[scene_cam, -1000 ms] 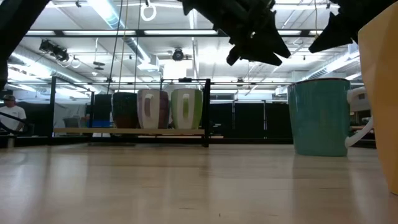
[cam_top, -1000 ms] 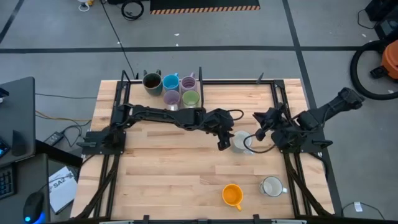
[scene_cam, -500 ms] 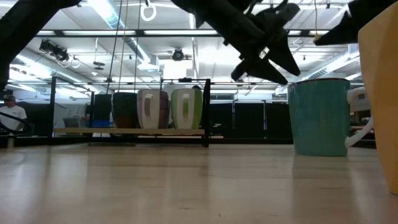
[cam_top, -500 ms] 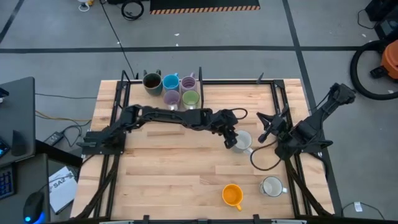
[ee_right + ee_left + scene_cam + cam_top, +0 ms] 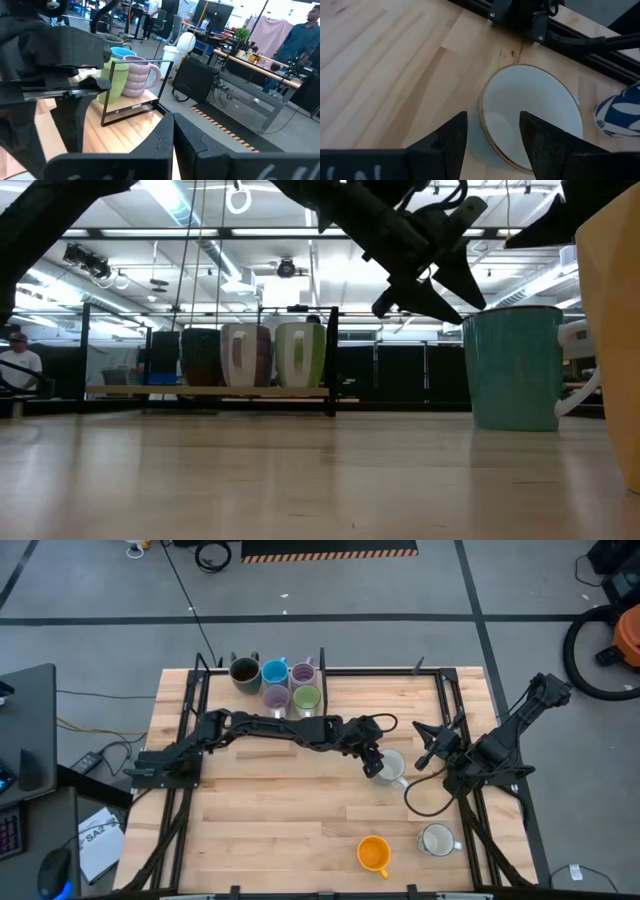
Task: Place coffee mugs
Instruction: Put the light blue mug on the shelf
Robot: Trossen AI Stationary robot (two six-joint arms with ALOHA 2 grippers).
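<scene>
A mug (image 5: 392,768), white inside (image 5: 535,115) and blue-green outside (image 5: 515,370), stands upright on its base right of the table's middle. My left gripper (image 5: 372,764) hovers open at the mug's left rim (image 5: 493,120). One finger is outside the wall and one over the opening, just above the rim in the low view (image 5: 440,295). My right gripper (image 5: 428,747) waits shut near the table's right edge (image 5: 173,125). An orange mug (image 5: 373,854) and a white mug (image 5: 437,839) stand near the near edge.
A black frame rack (image 5: 322,670) at the far edge holds a dark brown mug (image 5: 244,672), a blue mug (image 5: 274,672), two lilac mugs (image 5: 277,696) and a green mug (image 5: 307,698). A black cable (image 5: 415,802) loops by the right arm. Bare wood spans the table's near left part.
My left gripper has moved toward the table's right edge and down, from beside the mug to its left rim. My right gripper has stayed nearly in place, right of the mug. The mug has stayed in place.
</scene>
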